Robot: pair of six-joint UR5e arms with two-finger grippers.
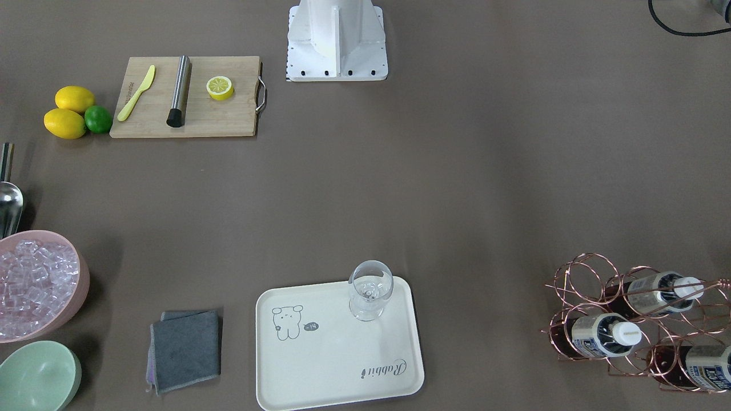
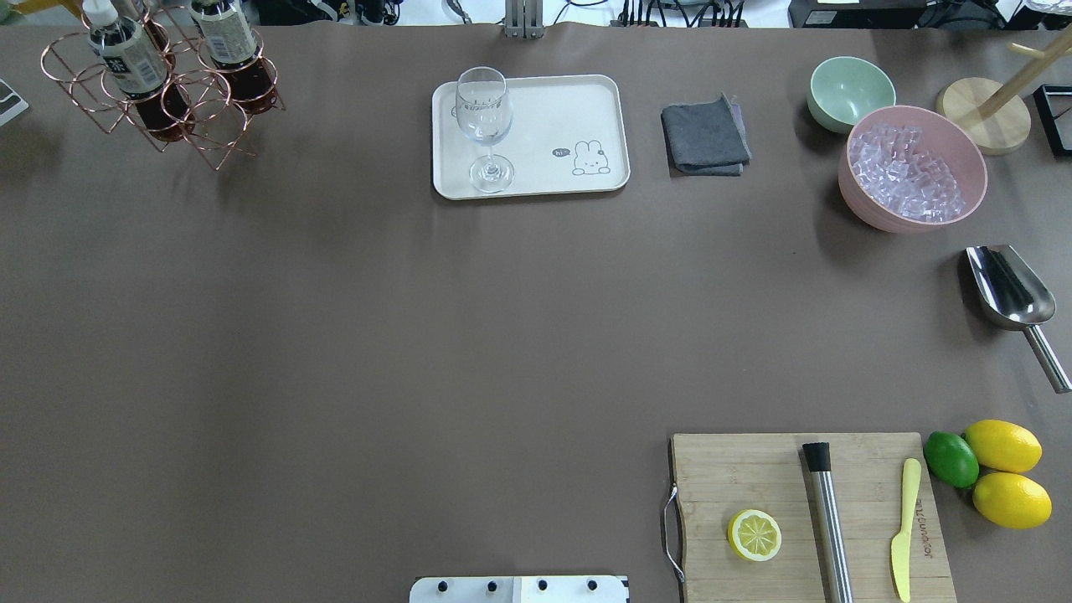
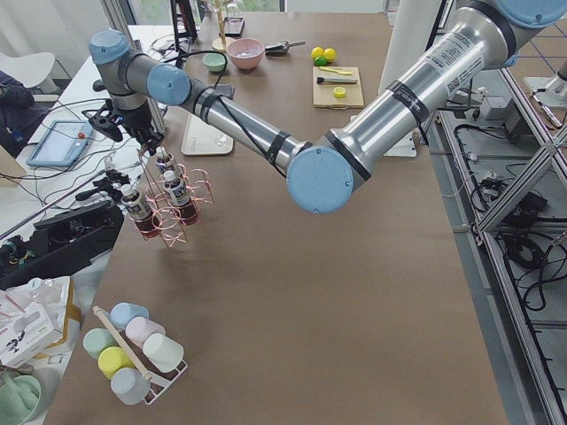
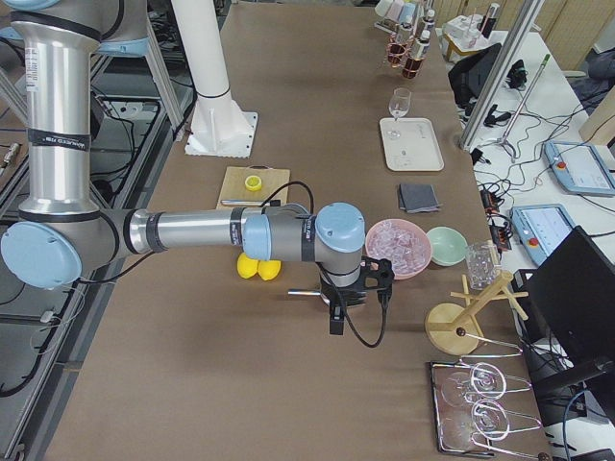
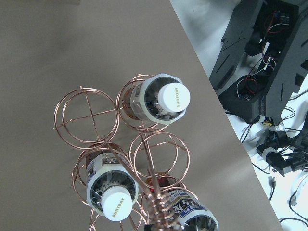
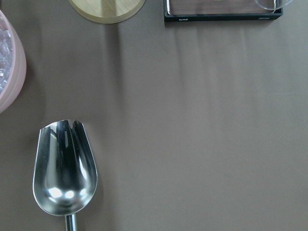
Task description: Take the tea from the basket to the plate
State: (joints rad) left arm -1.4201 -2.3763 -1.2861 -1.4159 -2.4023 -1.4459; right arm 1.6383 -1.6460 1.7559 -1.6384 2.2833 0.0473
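Left hand [image 3: 148, 139] just above tea [image 5: 161, 98] in basket [image 5: 87, 114], open or closed unclear

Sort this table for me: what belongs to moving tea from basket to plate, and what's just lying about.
For the job: tea bottles, basket, plate.
Lying about: glass, cloth, ice bowl, green bowl, scoop, cutting board, lemon half, muddler, knife, lemons, lime.

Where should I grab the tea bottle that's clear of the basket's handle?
By the white cap and neck, coming straight down from above: the tea bottle stands cap-up in the basket, whose wire rings surround its body and probably block a side grip.
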